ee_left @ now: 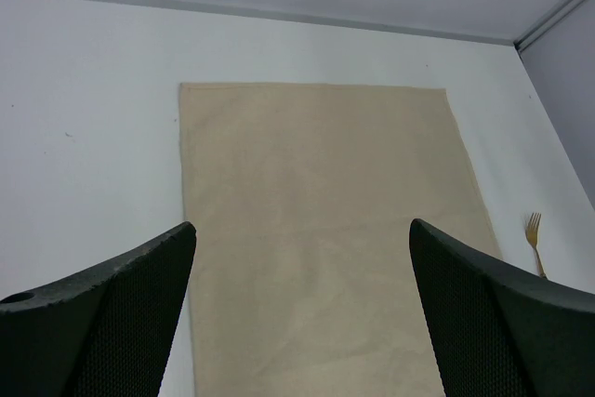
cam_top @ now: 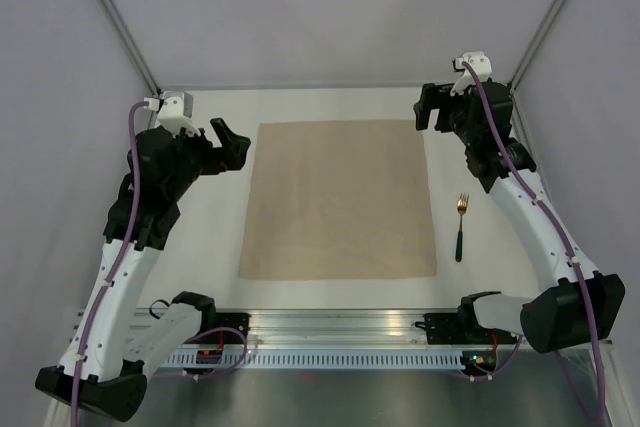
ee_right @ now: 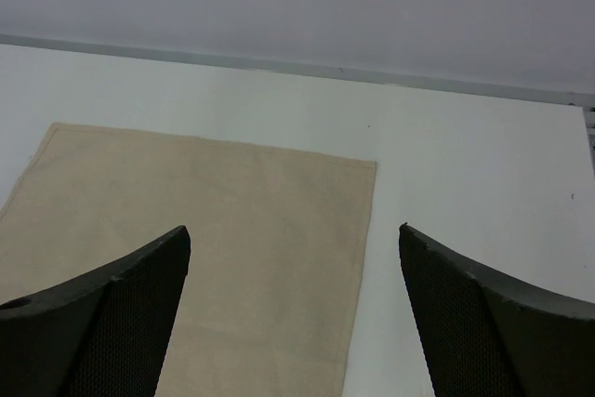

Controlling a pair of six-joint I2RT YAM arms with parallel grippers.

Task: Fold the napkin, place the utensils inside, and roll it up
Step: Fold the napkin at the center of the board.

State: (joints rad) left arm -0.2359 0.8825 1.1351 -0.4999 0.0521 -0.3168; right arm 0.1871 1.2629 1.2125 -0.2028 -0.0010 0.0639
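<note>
Large square beige woven napkin (cam_top: 338, 199) lies flat. The small fork, gold tines and dark handle (cam_top: 461, 225), sits just right of it. Left gripper (cam_top: 235, 145) and right gripper (cam_top: 424, 110) hover off its far corners, jaws apart, empty. Best to pinch both corners together and fold evenly.

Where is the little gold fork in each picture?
Top view: the small fork, gold tines and dark handle, lies right of the beige square cloth napkin.
Left wrist: fork at the right edge, past the napkin.
Right wrist: not in it.
Shared landmark: the napkin.
</note>
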